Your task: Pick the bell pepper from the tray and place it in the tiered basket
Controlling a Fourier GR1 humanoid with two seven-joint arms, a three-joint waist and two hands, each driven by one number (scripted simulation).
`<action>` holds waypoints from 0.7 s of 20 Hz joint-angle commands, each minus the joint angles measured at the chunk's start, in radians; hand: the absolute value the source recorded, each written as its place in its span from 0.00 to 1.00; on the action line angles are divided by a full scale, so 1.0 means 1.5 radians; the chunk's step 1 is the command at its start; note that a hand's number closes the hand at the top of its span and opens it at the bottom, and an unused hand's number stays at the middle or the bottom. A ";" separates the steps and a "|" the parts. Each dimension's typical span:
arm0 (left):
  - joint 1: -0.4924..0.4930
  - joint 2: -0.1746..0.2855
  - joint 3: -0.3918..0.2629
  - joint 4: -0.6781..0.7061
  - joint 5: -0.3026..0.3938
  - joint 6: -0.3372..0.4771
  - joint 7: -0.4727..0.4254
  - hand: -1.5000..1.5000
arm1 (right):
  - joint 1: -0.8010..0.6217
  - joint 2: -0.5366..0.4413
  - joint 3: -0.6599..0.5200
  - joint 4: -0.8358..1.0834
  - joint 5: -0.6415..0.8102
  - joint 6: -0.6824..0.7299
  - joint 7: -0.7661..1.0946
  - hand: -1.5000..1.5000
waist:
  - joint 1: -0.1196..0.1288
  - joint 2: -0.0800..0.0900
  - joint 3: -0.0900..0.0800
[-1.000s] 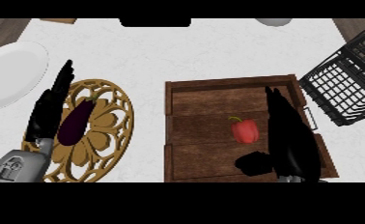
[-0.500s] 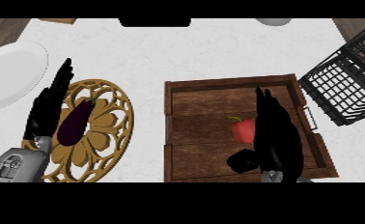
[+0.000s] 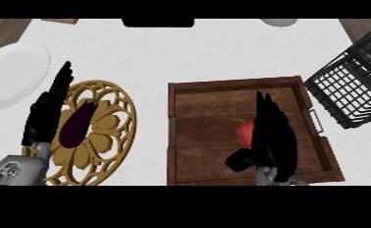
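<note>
Head view: the red bell pepper lies in the wooden tray, lower right; the right hand lies along its right side, fingers straight and together, thumb out below; the tiered basket sits at the right edge; the left hand rests at left, fingers straight.

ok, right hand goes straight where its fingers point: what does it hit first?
Probably the far wall of the tray, if the right hand travels low enough; its height is unclear. The bell pepper sits left of the fingers, not ahead.

Eggplant on gold trivet, white plate
</note>
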 commanded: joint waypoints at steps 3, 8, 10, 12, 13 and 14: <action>0.010 0.003 0.018 -0.036 -0.004 -0.018 0.021 0.50 | 0.015 0.022 -0.001 0.029 0.017 0.014 0.072 0.00 | 0.000 0.000 0.000; -0.007 -0.027 0.014 0.018 -0.034 -0.015 -0.003 0.50 | -0.051 0.022 -0.072 0.052 -0.033 0.066 0.060 0.00 | -0.001 0.001 0.000; 0.028 -0.025 0.011 -0.040 -0.043 -0.008 0.008 0.50 | 0.014 0.023 -0.063 0.051 -0.020 0.044 0.024 0.00 | -0.001 0.000 0.000; -0.008 -0.039 0.008 -0.023 -0.055 -0.007 0.027 0.50 | -0.008 0.023 -0.046 0.114 -0.021 -0.007 0.026 0.00 | -0.001 0.001 0.000; 0.018 -0.034 0.020 -0.031 -0.046 -0.016 0.025 0.50 | -0.024 0.023 -0.043 0.135 -0.036 -0.028 0.033 0.00 | 0.002 0.001 0.000; 0.028 -0.006 0.046 -0.027 -0.025 -0.049 -0.005 0.50 | -0.047 0.023 -0.067 0.150 -0.061 -0.016 0.023 0.00 | 0.004 0.001 0.000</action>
